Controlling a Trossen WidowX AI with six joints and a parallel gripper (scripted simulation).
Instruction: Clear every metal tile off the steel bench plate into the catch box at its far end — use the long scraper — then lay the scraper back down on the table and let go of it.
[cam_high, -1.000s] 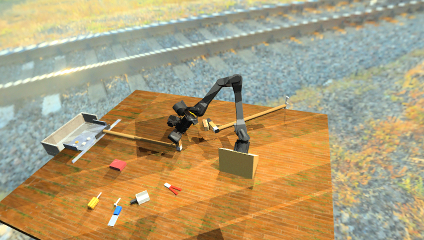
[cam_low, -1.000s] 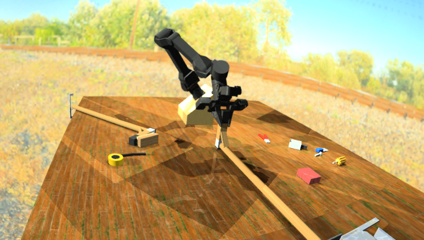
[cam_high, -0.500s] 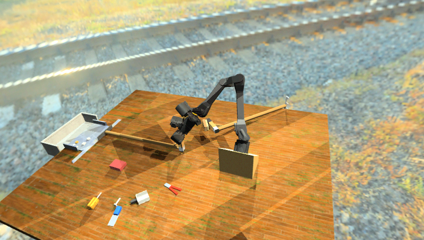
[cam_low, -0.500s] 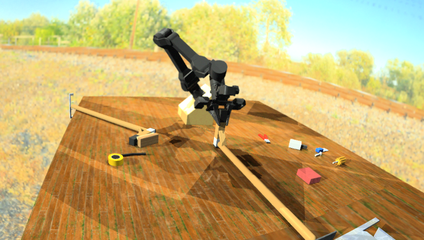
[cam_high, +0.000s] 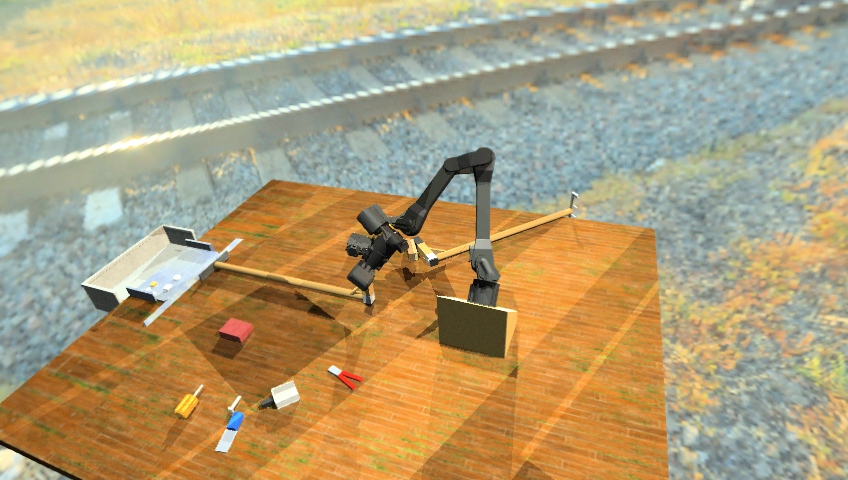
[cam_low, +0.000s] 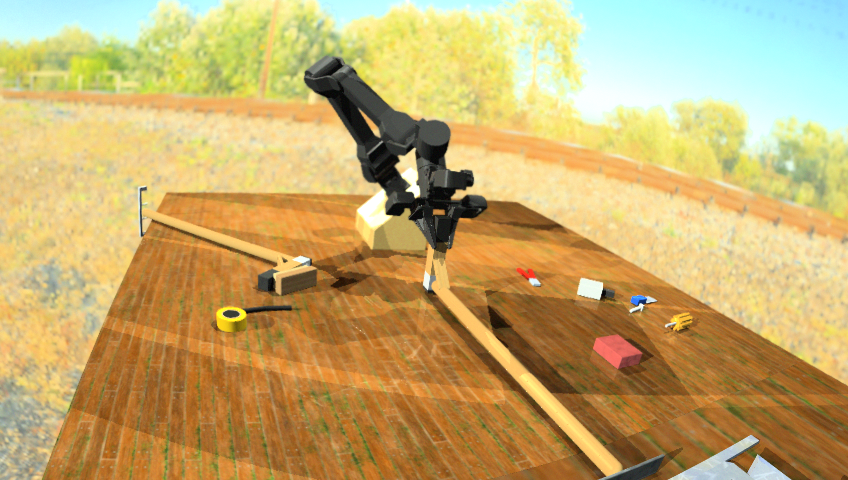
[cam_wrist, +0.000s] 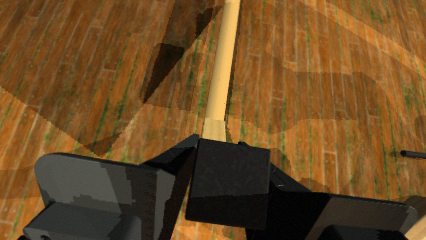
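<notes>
My gripper (cam_high: 367, 286) (cam_low: 439, 242) (cam_wrist: 217, 144) is shut on the black grip block at the near end of the long scraper (cam_high: 279, 277) (cam_low: 511, 361) (cam_wrist: 222, 70). Its wooden handle runs low over the table to a grey blade (cam_high: 206, 271) at the near side of the steel bench plate (cam_high: 191, 265) (cam_low: 711, 468). Two whitish tiles (cam_high: 176, 277) (cam_high: 167, 288) and a yellowish tile (cam_high: 153, 284) lie on the plate, beyond the blade. The catch box (cam_high: 98, 296) is at its far end; part of its floor is hidden. Whether the blade touches the plate is unclear.
A second long-handled tool (cam_high: 511, 234) (cam_low: 208, 234) lies behind the arm. A beige panel (cam_high: 474, 327) stands by the arm's base. A red block (cam_high: 235, 330) (cam_low: 617, 350), red-handled pliers (cam_high: 347, 375) and a yellow tape roll (cam_low: 231, 320) lie on the table.
</notes>
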